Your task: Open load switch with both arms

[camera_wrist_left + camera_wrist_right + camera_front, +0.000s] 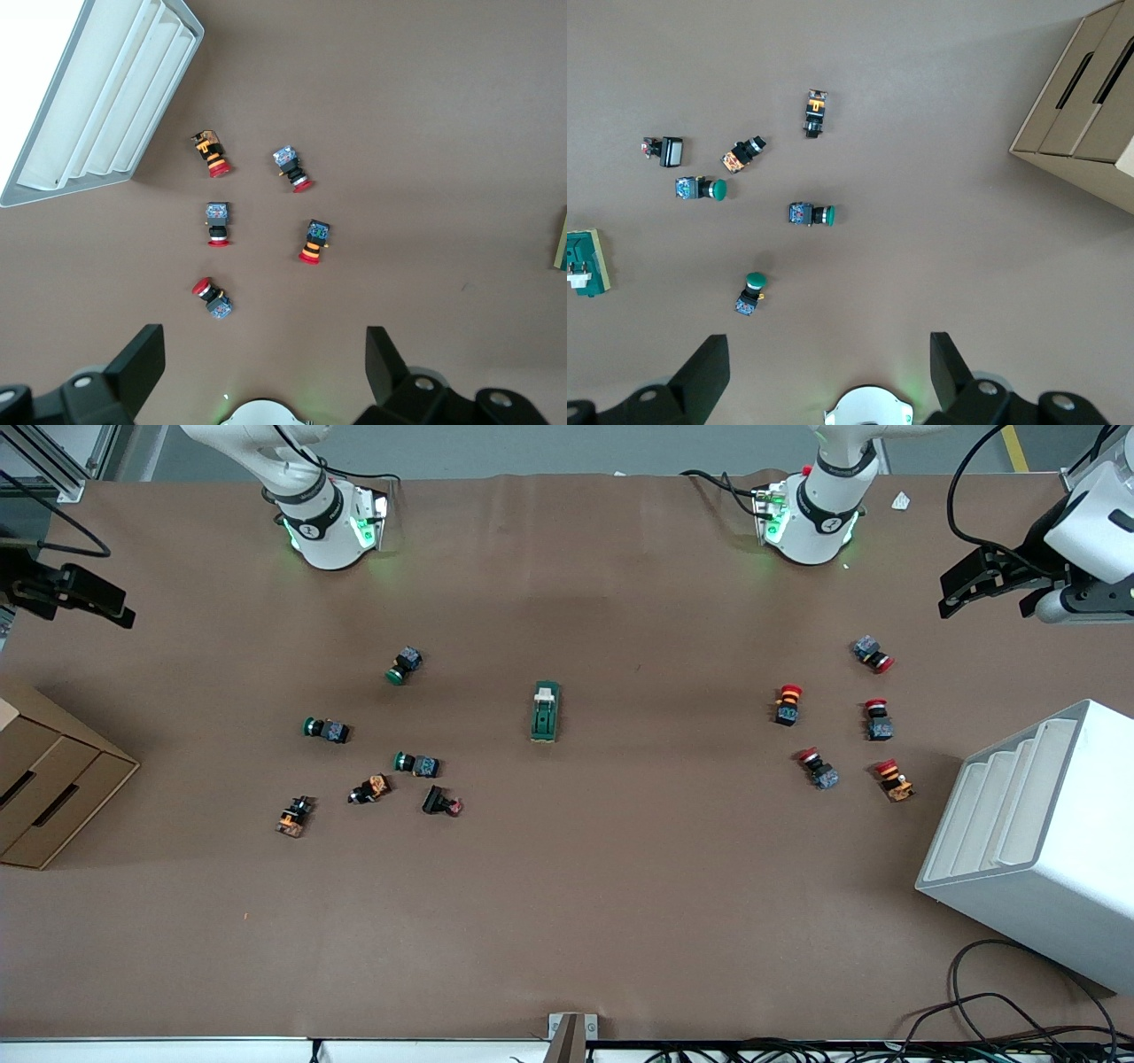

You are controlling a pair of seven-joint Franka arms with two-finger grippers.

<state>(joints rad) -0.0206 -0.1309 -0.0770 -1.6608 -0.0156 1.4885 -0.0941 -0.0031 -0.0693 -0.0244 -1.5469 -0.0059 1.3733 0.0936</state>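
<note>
Two grippers hung high with jaws spread wide and empty: the left gripper (pixel 988 589) over the left arm's end of the table (pixel 567 921), the right gripper (pixel 66 593) over the right arm's end. The load switch (pixel 546 711) lay alone mid-table, well apart from both, between the green buttons (pixel 406 664) and the red buttons (pixel 788 703).

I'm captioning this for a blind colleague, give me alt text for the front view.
A dark green load switch lies untouched mid-table, between green push buttons toward the right arm's end and red push buttons toward the left arm's. Both end effectors, left and right, hang open at the table's ends.
</note>
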